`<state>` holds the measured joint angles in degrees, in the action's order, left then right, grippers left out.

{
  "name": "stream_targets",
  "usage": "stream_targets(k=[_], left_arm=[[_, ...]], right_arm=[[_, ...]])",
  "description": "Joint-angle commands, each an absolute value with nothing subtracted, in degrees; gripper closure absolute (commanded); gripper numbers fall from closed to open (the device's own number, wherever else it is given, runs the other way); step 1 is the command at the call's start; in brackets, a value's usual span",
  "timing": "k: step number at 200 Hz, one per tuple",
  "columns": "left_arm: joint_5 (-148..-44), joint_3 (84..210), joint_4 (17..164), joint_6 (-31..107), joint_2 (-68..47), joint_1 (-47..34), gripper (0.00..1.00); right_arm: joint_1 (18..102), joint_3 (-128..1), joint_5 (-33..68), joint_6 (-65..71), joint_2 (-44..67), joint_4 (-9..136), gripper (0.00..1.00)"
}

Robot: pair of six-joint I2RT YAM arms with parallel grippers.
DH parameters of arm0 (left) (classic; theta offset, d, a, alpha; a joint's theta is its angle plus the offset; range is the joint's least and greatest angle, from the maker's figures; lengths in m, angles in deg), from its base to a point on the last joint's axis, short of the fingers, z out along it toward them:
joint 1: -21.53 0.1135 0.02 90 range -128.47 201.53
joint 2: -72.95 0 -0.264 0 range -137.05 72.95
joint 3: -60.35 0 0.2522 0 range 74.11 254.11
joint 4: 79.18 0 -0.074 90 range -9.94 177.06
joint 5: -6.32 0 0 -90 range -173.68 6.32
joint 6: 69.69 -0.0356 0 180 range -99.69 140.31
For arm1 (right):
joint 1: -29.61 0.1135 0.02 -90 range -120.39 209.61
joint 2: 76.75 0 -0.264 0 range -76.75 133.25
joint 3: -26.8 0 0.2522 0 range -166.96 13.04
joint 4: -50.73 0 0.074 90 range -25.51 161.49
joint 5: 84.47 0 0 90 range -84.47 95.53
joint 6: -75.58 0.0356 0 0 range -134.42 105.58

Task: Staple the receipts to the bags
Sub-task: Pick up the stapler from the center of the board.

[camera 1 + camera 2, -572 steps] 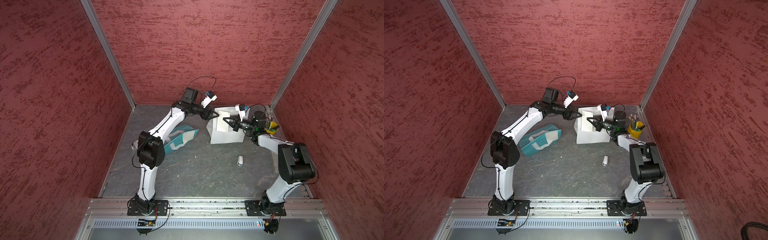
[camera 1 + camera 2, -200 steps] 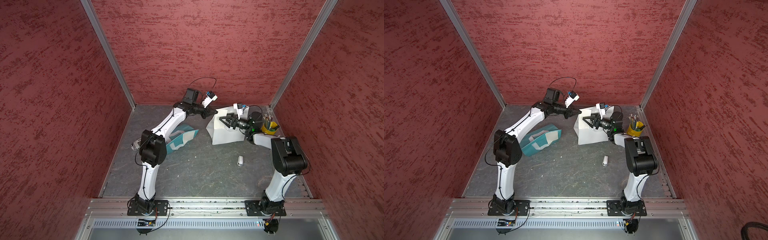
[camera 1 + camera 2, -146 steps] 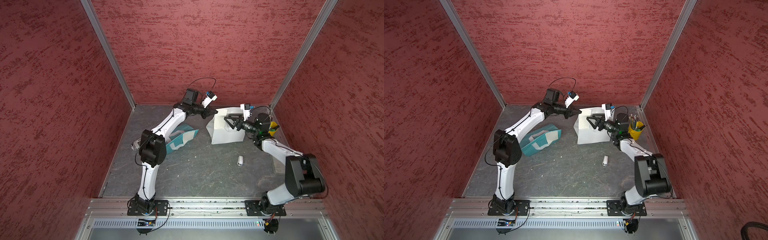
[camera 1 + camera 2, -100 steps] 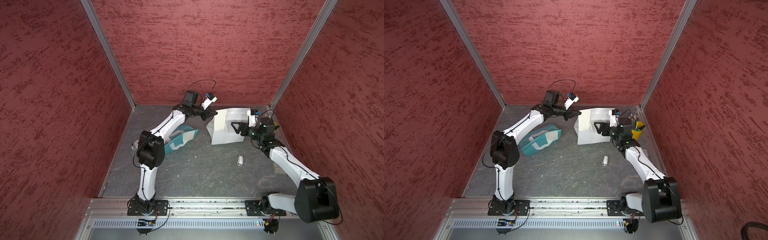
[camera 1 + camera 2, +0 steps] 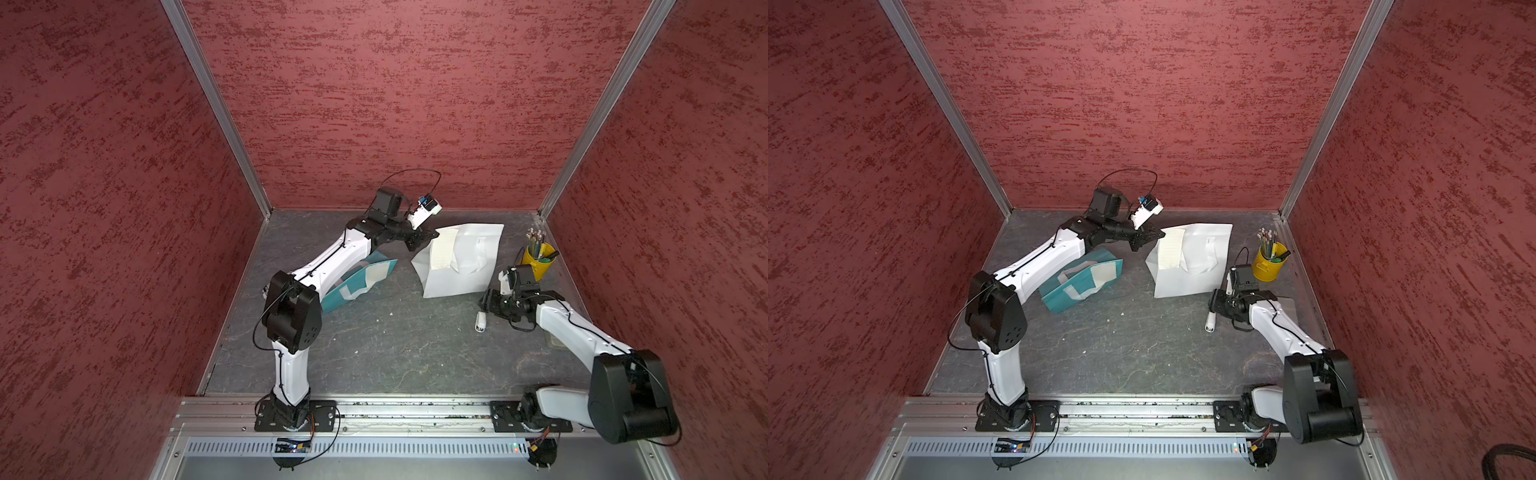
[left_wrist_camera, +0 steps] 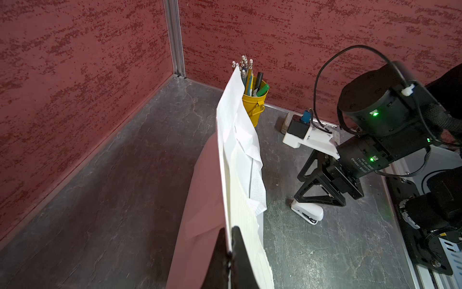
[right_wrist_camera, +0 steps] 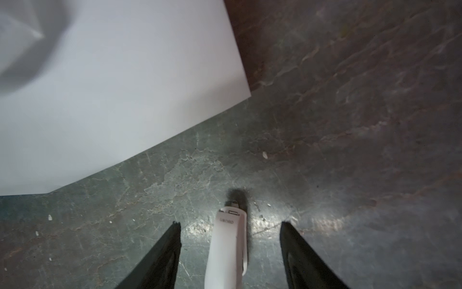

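The white bag (image 5: pixel 469 270) (image 5: pixel 1196 270) lies at the back right, with one corner lifted off the floor. My left gripper (image 5: pixel 432 237) (image 6: pixel 231 231) is shut on that corner, pinching a lined receipt (image 5: pixel 441 253) (image 6: pixel 246 220) against the bag edge. The teal bag (image 5: pixel 365 280) (image 5: pixel 1084 286) lies flat beside the left arm, with a pale slip (image 5: pixel 1105 272) on it. My right gripper (image 5: pixel 486 302) (image 7: pixel 230 224) hangs low and open. Its fingers straddle the small white stapler (image 5: pixel 481 322) (image 7: pixel 228 247) on the floor without touching it.
A yellow cup of pencils (image 5: pixel 538 259) (image 5: pixel 1268 264) stands at the back right, just behind the right wrist. Red walls close in three sides. The dark floor (image 5: pixel 395 353) stretches in front of the bags.
My right arm has drawn back from the white bag and dropped down over the stapler, jaws still apart. The left gripper has closed on the bag corner and receipt.
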<state>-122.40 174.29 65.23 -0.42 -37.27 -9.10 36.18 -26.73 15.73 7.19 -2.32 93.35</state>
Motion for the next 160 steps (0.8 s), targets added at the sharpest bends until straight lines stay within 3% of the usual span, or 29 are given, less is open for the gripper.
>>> stream_targets(k=[1, 79, 116, 160], left_arm=[[-122.1, 173.6, 67.0, -1.8, -34.7, -9.3, 1.0], [-121.4, 170.8, 67.6, -3.1, -33.1, -9.1, 1.0], [-121.4, 169.8, 67.7, -3.1, -32.5, -9.1, 1.0], [-121.3, 169.7, 67.4, -3.4, -32.3, -9.0, 1.0]], right_arm=[[37.3, -26.2, 14.6, 7.6, -1.5, 94.4, 0.37], [42.2, -28.6, 10.9, 6.8, 5.0, 97.0, 0.43], [42.8, -30.0, 9.7, 7.0, 6.2, 96.5, 0.55], [43.3, -32.7, 7.2, 6.2, 8.2, 96.7, 0.55]])
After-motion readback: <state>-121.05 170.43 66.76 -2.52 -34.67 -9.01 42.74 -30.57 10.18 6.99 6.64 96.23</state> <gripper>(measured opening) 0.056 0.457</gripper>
